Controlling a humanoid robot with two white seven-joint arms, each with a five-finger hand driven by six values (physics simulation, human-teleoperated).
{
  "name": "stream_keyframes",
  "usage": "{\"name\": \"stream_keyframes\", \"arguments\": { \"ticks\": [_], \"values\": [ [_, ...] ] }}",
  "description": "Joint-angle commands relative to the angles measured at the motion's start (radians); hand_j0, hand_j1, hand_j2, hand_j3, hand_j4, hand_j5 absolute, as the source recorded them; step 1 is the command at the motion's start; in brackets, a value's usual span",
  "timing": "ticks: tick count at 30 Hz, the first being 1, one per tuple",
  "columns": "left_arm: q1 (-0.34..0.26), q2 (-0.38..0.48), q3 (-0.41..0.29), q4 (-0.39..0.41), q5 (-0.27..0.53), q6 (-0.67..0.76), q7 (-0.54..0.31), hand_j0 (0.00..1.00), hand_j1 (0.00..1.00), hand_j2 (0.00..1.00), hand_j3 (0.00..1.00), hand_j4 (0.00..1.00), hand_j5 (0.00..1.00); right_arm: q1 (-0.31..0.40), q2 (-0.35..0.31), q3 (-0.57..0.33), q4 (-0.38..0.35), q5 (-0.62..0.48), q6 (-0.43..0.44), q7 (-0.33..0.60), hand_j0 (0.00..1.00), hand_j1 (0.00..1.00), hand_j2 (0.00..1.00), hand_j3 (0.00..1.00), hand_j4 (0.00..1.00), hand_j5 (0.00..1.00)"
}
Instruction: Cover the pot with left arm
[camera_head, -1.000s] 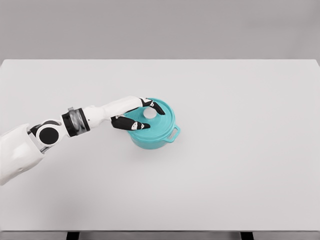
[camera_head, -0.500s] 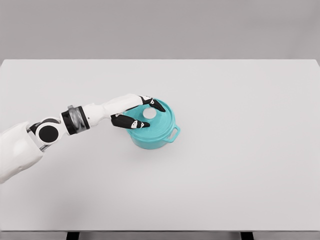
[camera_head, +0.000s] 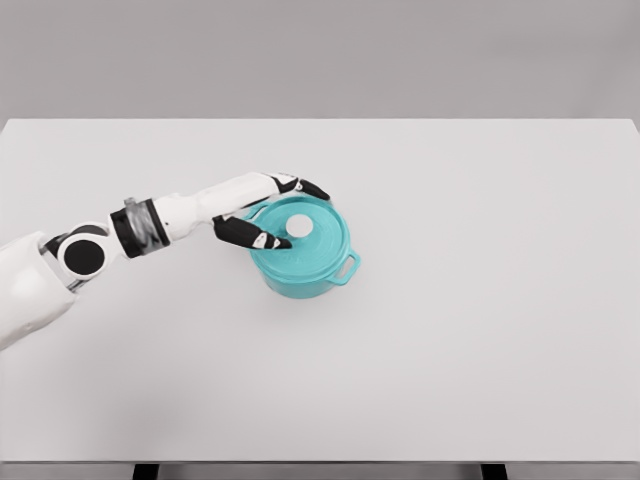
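One lid (camera_head: 300, 238) sits on the pot (camera_head: 305, 272); the left hand (camera_head: 262, 213), fingers spread and seemingly off the knob (camera_head: 299, 226), could snag it and unseat the lid.

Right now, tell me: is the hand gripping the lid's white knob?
No: the left hand has its fingers spread beside the white knob, which shows fully uncovered on the lid.

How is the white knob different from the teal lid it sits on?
The knob is white; the lid is teal. The knob is a small disc at the centre; the lid spans the whole pot. The left hand has fingers on either side of the knob, above the lid. Both are round.
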Motion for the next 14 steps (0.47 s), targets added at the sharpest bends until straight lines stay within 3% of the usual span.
{"name": "stream_keyframes", "arguments": {
  "ticks": [1,4,6,7,8,11,14],
  "values": [
    [0.0,0.103,0.004,-0.08,0.06,0.0,0.0,1.0,1.0,1.0,1.0,1.0,1.0,0.0,0.0,0.0,0.0,0.001,-0.001,0.0,1.0,1.0,1.0,1.0,1.0,1.0],
    [0.003,0.176,0.07,-0.133,0.064,-0.036,-0.016,1.0,1.0,1.0,1.0,1.0,1.0,0.0,0.0,0.0,0.0,0.001,-0.001,0.0,1.0,1.0,1.0,1.0,1.0,1.0],
    [0.011,0.276,0.082,-0.167,0.14,-0.053,-0.021,1.0,1.0,1.0,1.0,1.0,1.0,0.0,0.0,0.0,0.0,0.001,-0.001,0.0,1.0,1.0,1.0,1.0,1.0,1.0],
    [0.026,0.333,0.132,-0.175,0.146,-0.053,-0.023,1.0,1.0,1.0,1.0,1.0,1.0,0.0,0.0,0.0,0.0,0.001,-0.001,0.0,1.0,1.0,1.0,1.0,1.0,1.0],
    [0.08,0.376,0.163,-0.178,0.161,-0.053,-0.023,1.0,1.0,1.0,1.0,1.0,1.0,0.0,0.0,0.0,0.0,0.001,-0.001,0.0,1.0,1.0,1.0,1.0,1.0,1.0],
    [0.186,0.426,0.267,-0.196,0.172,-0.055,-0.024,1.0,1.0,1.0,1.0,1.0,1.0,0.0,0.0,0.0,0.0,0.0,-0.001,0.0,1.0,1.0,1.0,1.0,1.0,1.0],
    [0.199,0.43,0.281,-0.193,0.172,-0.053,-0.024,1.0,1.0,1.0,1.0,1.0,1.0,0.0,0.0,0.0,0.0,0.001,-0.001,0.0,1.0,1.0,1.0,1.0,1.0,1.0]
  ]
}}
